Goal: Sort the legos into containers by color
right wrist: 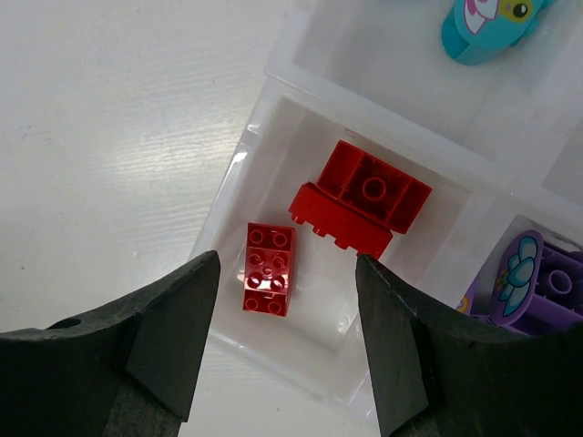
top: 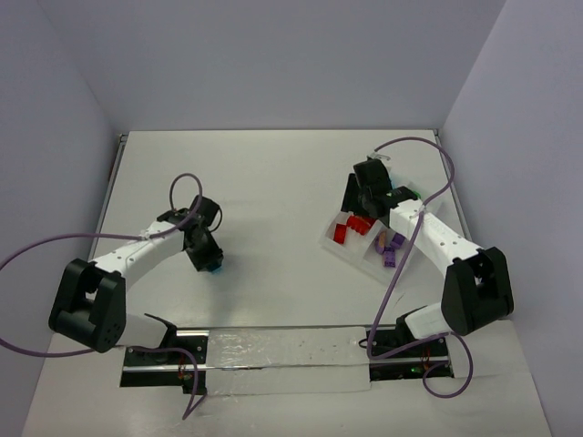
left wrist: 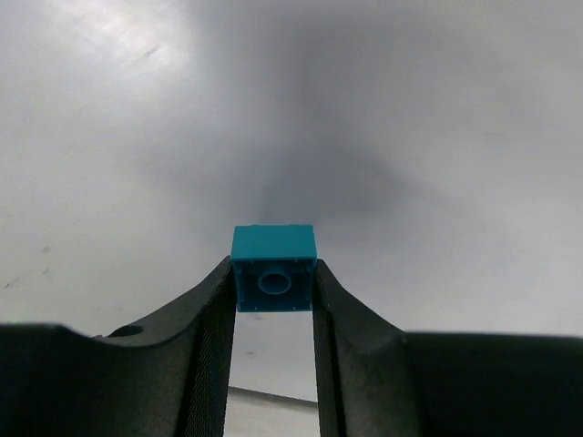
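One teal brick (left wrist: 273,259) is clamped in the left tool (left wrist: 273,291), over the left side of the table (top: 273,173). The right tool (right wrist: 285,273) is held apart, with nothing in it, above the tray (right wrist: 232,196). Two red bricks (right wrist: 270,269) are seen in one box, and one teal piece (right wrist: 487,27) in the next.

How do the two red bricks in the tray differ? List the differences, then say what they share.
Pose: one brick lies flat with its studs up; the other brick is tipped, showing its hollow underside.
Shared: both are red, look about the same size and lie in the same compartment.
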Motion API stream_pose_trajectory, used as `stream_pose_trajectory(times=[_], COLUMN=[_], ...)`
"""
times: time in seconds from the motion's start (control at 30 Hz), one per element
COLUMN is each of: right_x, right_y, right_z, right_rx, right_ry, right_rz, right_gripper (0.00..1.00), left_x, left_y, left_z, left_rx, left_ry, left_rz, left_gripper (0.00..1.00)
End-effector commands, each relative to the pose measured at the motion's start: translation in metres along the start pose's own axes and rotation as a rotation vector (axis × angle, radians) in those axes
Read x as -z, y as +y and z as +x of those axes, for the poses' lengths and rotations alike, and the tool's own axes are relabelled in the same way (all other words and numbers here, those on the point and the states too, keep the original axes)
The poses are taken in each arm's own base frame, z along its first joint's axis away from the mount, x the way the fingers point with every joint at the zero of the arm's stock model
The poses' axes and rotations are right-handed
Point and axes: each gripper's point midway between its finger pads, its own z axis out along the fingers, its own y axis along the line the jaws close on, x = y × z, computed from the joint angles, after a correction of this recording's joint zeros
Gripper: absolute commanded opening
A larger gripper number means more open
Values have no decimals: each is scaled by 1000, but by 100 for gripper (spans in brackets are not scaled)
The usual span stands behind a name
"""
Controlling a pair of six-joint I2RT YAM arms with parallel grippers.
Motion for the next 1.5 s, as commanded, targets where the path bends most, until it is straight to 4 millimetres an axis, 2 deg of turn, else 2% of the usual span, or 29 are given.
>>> stream_pose_trajectory(times=[0.0, 0.13, 0.2, 0.27, 0.3, 0.33, 0.37, 0.5, 0.6, 0.63, 0.67, 0.77, 0.97, 1.13, 1.47], right_x=[31, 53, 70, 87, 94, 105, 110, 125, 142, 149, 156, 168, 166, 176, 177], right_y=[14, 45, 71, 90, 96, 106, 110, 124, 136, 137, 137, 138, 147, 157, 183], right_z=[-41, -50, -49, -49, -47, -48, -48, -41, -28, -27, -27, -21, -4, -11, -11], right_rx=[-3, 70, 115, 160, 170, 222, 243, 404, 545, 609, 674, 796, 970, 972, 1015], right_ry=[-108, -115, -94, -87, -85, -106, -117, -212, -324, -414, -515, -646, -592, -666, -673], right_rz=[-70, -260, -416, -539, -580, -648, -674, -793, -917, -942, -960, -982, -1010, -1033, -1075], right_gripper=[69, 69, 69, 69, 69, 69, 69, 70, 67, 67, 68, 72, 73, 74, 74], left_x=[53, 100, 140, 163, 165, 188, 193, 213, 215, 212, 211, 206, 198, 200, 204], left_y=[-88, -162, -204, -230, -232, -244, -248, -257, -253, -251, -249, -242, -237, -237, -235], left_z=[-48, -57, -59, -58, -58, -53, -52, -42, -29, -27, -23, -14, -6, -6, -4], left_rx=[-134, -271, -353, -407, -410, -447, -456, -497, -533, -541, -563, -593, -610, -616, -627], left_ry=[-95, -62, -38, -16, -13, 29, 42, 130, 219, 236, 258, 314, 374, 380, 398], left_rz=[305, 629, 857, 1015, 1024, 1141, 1175, 1310, 1358, 1356, 1365, 1376, 1386, 1393, 1406], left_gripper=[0, 0, 0, 0, 0, 0, 0, 0, 0, 0, 0, 0, 0, 0, 0])
